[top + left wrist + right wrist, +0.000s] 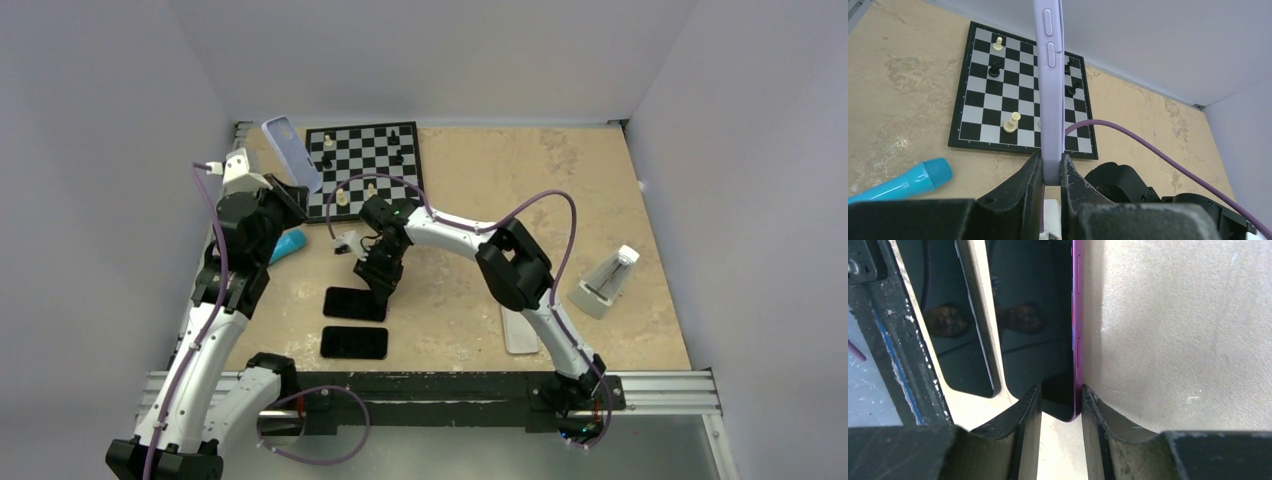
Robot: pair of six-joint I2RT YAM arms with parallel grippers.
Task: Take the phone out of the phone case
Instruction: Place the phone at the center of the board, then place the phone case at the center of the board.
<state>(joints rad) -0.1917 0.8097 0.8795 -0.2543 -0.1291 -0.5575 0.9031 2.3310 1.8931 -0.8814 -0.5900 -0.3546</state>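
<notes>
- The phone case (1049, 75) is clamped in the left claw (1050, 165), its top cut off.
- A corner of the phone (1033, 315) is straddled by the right claw (1060, 400); whether it is gripped cannot be told.

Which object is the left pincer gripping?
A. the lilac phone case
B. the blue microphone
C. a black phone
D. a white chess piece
A: in the left wrist view the left pincer is shut on the lilac phone case, which stands upright between its fingers, while the blue microphone lies on the table.
</notes>
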